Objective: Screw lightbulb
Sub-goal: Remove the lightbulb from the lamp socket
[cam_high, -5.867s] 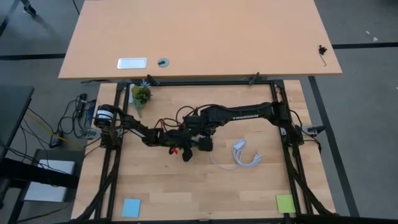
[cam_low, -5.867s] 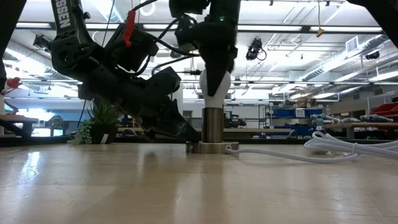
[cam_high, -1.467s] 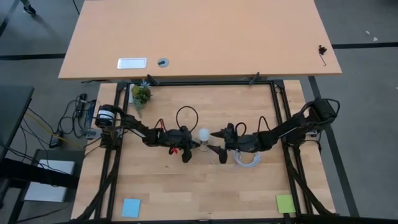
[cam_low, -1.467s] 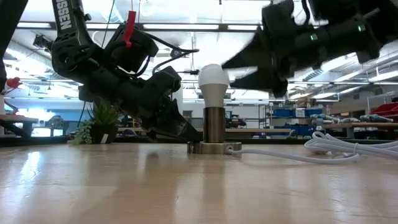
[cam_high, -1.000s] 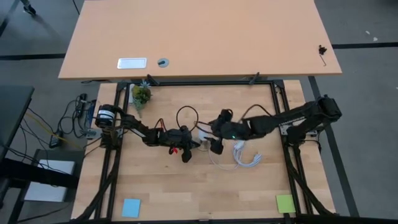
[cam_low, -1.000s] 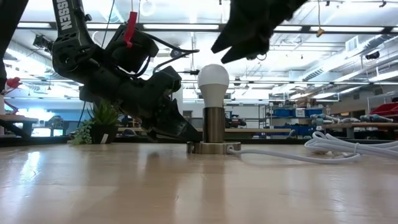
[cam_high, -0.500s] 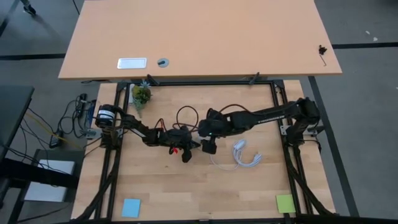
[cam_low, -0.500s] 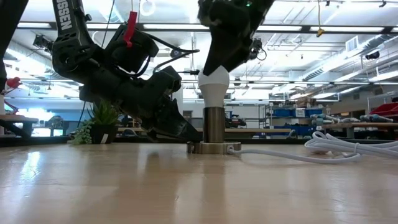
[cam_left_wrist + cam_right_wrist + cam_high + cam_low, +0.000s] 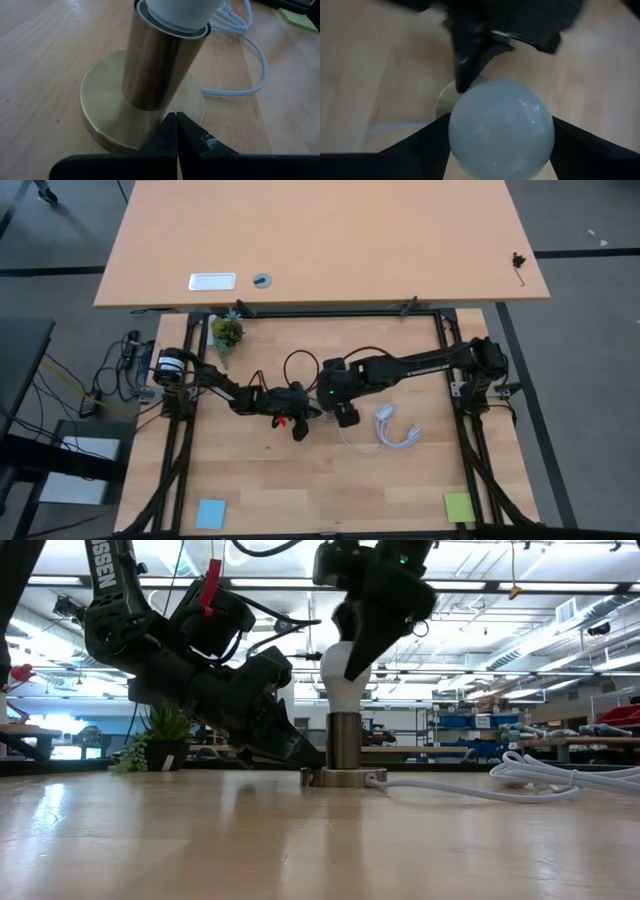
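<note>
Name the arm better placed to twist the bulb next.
Right: its pincer sits over the round white glass lightbulb, one finger each side. The left pincer is shut, down at the brass socket base.

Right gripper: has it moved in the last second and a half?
Yes. The right gripper came in from beside the coiled cable to sit over the lightbulb on the brass socket, jaws around its head.

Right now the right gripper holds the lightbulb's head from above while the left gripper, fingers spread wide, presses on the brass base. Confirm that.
One detail is wrong: the left gripper is not spread wide. The left wrist view shows its two fingers closed together, tips on the brass base. The rest holds: the right gripper grips the lightbulb head from above, as the low view shows.
</note>
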